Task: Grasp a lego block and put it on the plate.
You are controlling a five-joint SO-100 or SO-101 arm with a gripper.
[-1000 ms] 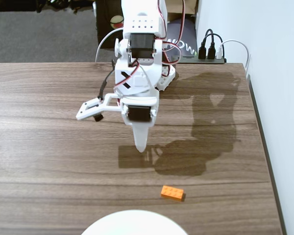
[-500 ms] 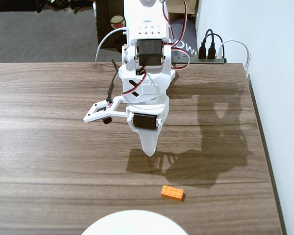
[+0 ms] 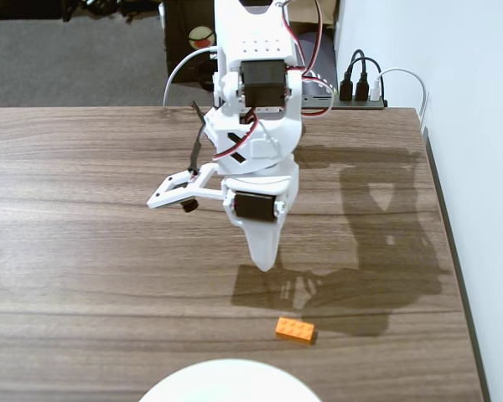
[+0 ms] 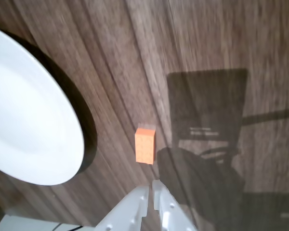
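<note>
Dark wood-grain table (image 3: 84, 251) stretches beneath me, with a pale wall along its right edge in the fixed view and a power strip (image 3: 362, 102) with plugged-in cables at the far side behind my base. My gripper (image 4: 151, 188) hangs above the tabletop with nothing in it; in the wrist view my two white fingertips (image 4: 138, 198) sit nearly pressed together, only a thin slit between them, so I am clenched on empty air. Just ahead of my tips, a little beyond them and not touching, the lego block (image 4: 145, 145) lies flat on the wood, studs up, its long side running across my reach. In the fixed view that same orange brick (image 3: 295, 330) rests below my pointed tip, beside my shadow. Off to the left of my jaws in the wrist view, well apart from the brick, sits the plate (image 4: 24, 115), white and bare; the fixed view shows only its rim (image 3: 230, 374) at the bottom edge.
</note>
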